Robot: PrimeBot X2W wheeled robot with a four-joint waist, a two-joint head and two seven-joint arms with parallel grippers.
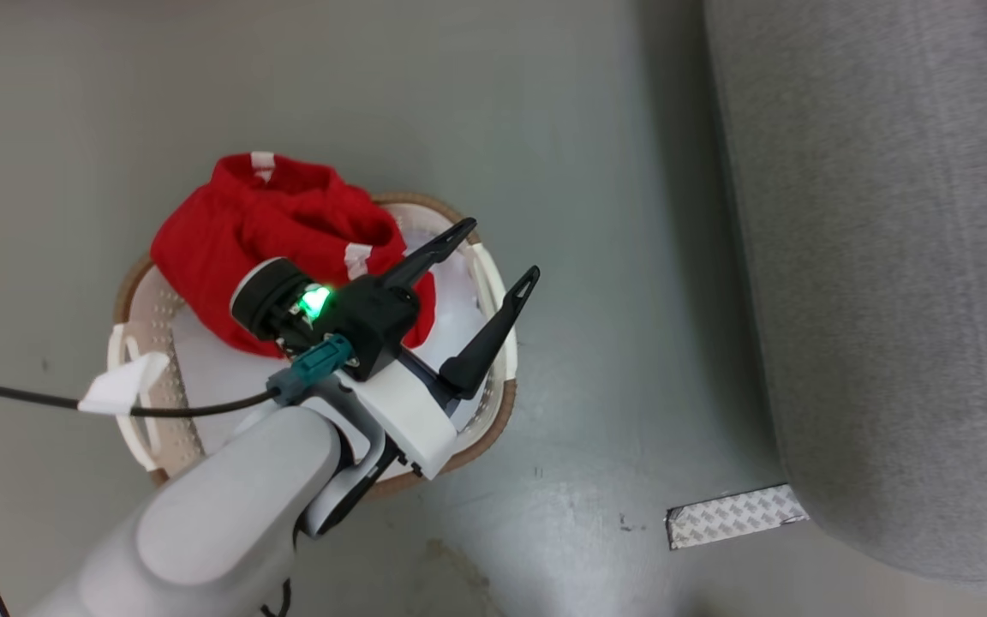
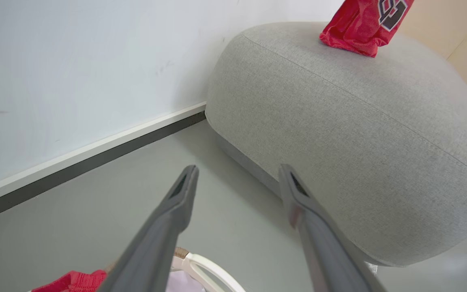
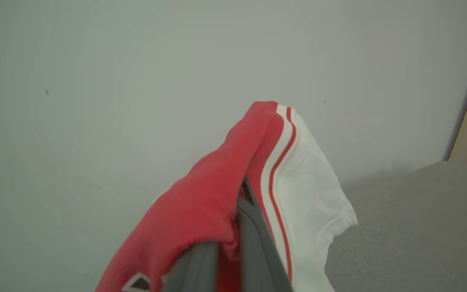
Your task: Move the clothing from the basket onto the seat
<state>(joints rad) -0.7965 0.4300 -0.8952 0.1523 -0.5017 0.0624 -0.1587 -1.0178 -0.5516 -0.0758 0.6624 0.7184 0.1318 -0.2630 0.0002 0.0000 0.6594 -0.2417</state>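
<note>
The large grey fabric-upholstered seat cushion (image 1: pixel 888 257) takes up the right side of the head view. It sits well apart from the oval white perforated laundry basket with its brown rim (image 1: pixel 155 317) at centre left, so anything lifted must be carried across open floor. A crumpled red garment with small white tabs (image 1: pixel 271 231) lies in the basket on a plain white cloth (image 1: pixel 211 364). The left gripper (image 1: pixel 500 248) hangs over them with its two dark fingers spread wide and nothing between them, probably poised for that next piece. The left wrist view looks at the seat's flank more than across its top. There, at upper right, the red sports jersey with dark white-edged lettering (image 2: pixel 363 28) dangles onto the cushion, though I cannot tell whether it rests there or only brushes it. The right wrist view explains the hang: at bottom centre the right gripper (image 3: pixel 237 227) is clamped tight on the jersey's red fabric beside a white striped panel, likely about to let go.
</note>
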